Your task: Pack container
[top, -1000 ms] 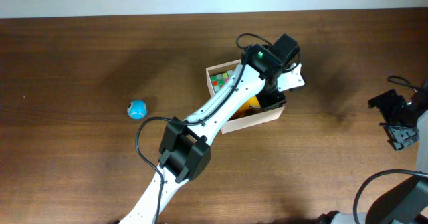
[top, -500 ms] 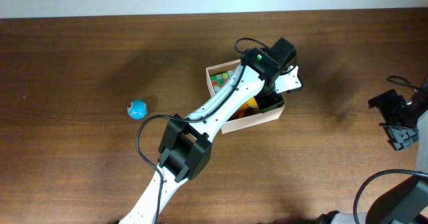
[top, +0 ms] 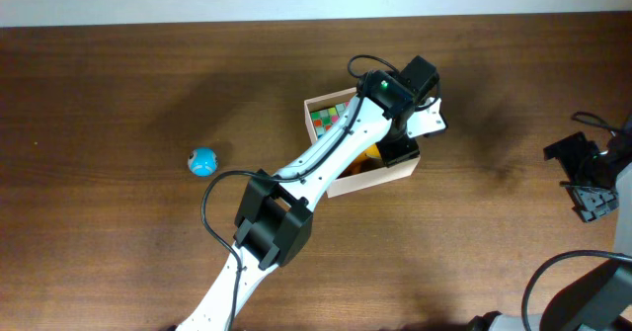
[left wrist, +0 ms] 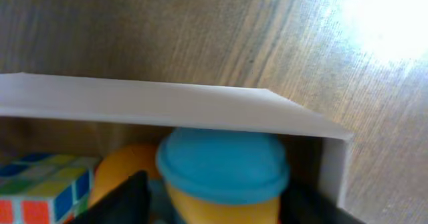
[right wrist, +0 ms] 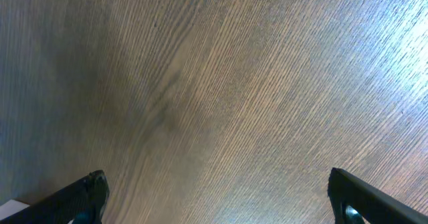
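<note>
The container (top: 380, 180) is a cream-walled box on the brown table, and its near wall (left wrist: 167, 103) crosses the left wrist view. My left gripper (top: 400, 145) reaches down into its right half. In the left wrist view my left gripper (left wrist: 214, 200) has its black fingers (left wrist: 124, 204) close on both sides of a yellow toy cup with a blue lid (left wrist: 224, 164). A colourful puzzle cube (left wrist: 40, 184) and an orange round toy (left wrist: 124, 167) lie in the box beside it. My right gripper (top: 585, 178) rests at the far right, open over bare wood (right wrist: 217, 197).
A small blue ball (top: 202, 160) lies on the table well to the left of the box. The left arm (top: 296, 188) stretches diagonally from the bottom edge to the box. The table's far edge runs along the top of the overhead view.
The left wrist has sunk slightly over the box and is still moving slowly. The right arm has not moved.
</note>
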Controlling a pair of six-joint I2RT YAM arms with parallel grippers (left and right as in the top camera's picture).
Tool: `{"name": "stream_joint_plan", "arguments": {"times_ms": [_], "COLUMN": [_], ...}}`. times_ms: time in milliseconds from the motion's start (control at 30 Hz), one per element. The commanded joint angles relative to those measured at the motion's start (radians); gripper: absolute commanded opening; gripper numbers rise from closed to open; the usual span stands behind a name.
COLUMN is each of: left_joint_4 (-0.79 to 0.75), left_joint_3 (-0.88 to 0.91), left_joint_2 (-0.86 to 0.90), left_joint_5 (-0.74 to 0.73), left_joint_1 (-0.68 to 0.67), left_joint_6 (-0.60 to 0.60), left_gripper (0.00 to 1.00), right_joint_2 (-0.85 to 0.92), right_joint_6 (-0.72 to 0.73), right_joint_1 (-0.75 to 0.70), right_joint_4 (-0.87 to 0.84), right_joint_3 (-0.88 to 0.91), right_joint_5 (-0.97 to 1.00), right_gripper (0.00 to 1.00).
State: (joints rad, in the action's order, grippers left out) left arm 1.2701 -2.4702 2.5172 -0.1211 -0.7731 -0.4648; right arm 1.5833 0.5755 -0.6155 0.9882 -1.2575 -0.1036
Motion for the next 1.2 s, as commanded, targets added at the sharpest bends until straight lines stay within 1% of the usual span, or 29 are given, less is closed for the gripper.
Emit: {"name": "stream_joint_plan", "arguments": {"times_ms": [0,33,100,267,1067,1167], "left_joint_4": [0.006,0.006,0.005,0.005,-0.011,-0.011], "left_joint_3": [-0.022,-0.022,-0.022,-0.025,-0.048,-0.048], "left_joint_2": [-0.046,-0.048,-0.051,-0.056,-0.134,-0.134], "left_joint_5": [0.039,0.04,0.04,0.059,0.059,0.081], "left_joint_1": [0.005,0.004,0.005,0.005,0.005,0.005], "left_joint_6": [0.008,0.008,0.008,0.007,0.008,0.008], "left_gripper": [0.7,0.72,0.82,0.87,0.87,0.87], "right_joint_2": [0.002,0.002,0.002,0.002,0.002,0.002], "right_joint_6": [-0.003,-0.002,-0.003,-0.002,-0.002,-0.002], "right_joint_1": [0.001,0.001,0.001,0.001,0.001,0.001], "right_joint_4": [-0.001,-0.001,-0.001,-0.001,-0.001,-0.001], "right_joint_3": [0.003,0.003,0.003,0.003,0.003,0.003], "right_joint_5": [-0.001,-0.001,-0.001,-0.001,-0.001,-0.001], "right_gripper": [0.99,0.99,0.99,0.99,0.99,0.99]}}
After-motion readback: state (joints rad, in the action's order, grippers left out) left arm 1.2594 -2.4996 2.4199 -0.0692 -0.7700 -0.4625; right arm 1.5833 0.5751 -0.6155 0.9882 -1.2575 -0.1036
